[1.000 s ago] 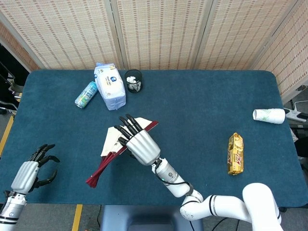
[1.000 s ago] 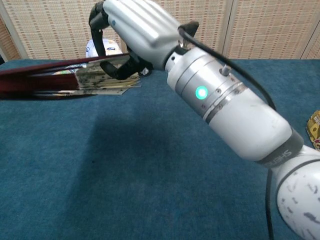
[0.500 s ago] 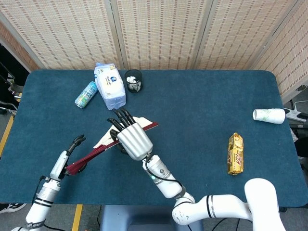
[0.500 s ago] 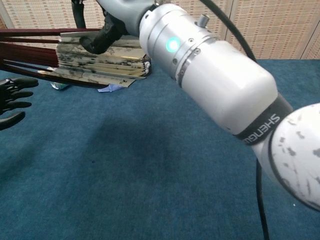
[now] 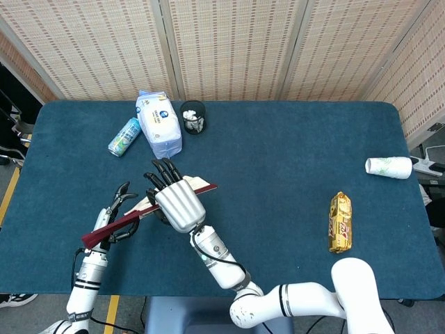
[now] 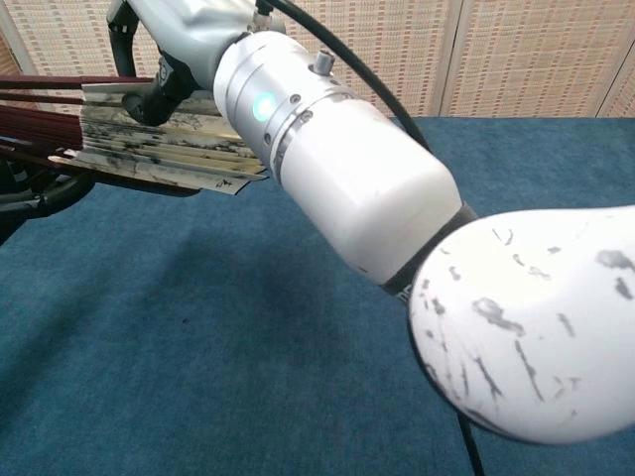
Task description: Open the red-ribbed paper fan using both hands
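The red-ribbed paper fan (image 5: 203,186) is lifted off the blue table (image 5: 292,160), partly spread, its dark red ribs slanting down to the left. My right hand (image 5: 174,203) grips the fan's paper end from above. My left hand (image 5: 117,214) has its dark fingers open around the ribs near their lower left end. In the chest view the fan (image 6: 149,149) fills the upper left, its folded paper showing ink marks, the right hand (image 6: 189,25) clasps it from the top, and the left hand's fingers (image 6: 38,193) curl under the ribs.
A wipes pack (image 5: 158,124), a green can (image 5: 124,136) and a black cup (image 5: 193,116) stand at the back left. A yellow snack bar (image 5: 339,223) and a tipped white paper cup (image 5: 389,167) lie far right.
The right hand has carried the fan a little to the left. The left hand rose from the table's front left corner to the rib end and is now open around it.
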Robot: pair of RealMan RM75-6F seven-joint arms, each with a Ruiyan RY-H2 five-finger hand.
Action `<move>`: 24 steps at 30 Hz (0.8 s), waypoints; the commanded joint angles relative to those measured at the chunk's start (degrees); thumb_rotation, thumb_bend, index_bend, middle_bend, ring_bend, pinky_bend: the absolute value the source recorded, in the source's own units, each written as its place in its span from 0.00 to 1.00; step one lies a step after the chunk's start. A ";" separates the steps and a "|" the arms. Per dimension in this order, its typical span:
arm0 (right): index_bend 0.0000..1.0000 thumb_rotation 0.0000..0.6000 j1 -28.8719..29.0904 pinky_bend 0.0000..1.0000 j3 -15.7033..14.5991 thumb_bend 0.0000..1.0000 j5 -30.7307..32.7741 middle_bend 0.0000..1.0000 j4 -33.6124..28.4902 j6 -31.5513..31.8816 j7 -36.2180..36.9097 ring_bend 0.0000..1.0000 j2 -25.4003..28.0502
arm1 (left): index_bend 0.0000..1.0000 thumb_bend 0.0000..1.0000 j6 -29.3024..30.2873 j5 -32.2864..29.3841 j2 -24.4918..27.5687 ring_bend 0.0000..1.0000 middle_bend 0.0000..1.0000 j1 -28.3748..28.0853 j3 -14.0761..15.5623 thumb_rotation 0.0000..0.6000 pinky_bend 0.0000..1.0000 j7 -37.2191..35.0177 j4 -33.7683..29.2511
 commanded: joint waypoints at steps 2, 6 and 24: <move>0.70 1.00 0.36 0.05 -0.01 0.58 0.11 0.21 0.48 0.54 0.39 0.02 -0.31 | 0.50 0.41 0.01 -0.64 -0.82 0.00 0.08 0.14 -0.21 1.00 0.08 -0.52 -0.36; 0.70 1.00 0.48 0.05 -0.20 0.58 0.13 0.21 0.52 0.87 0.75 0.02 -0.16 | 0.62 0.49 0.06 -1.42 -1.41 0.00 0.11 0.29 -0.69 1.00 0.08 -0.58 -0.21; 0.70 1.00 -2.88 0.05 -2.70 0.58 -2.23 0.21 -3.55 3.27 3.83 0.02 6.10 | 0.75 0.64 7.29 -2.90 -5.42 0.00 0.19 -0.50 -6.83 1.00 0.10 9.65 11.77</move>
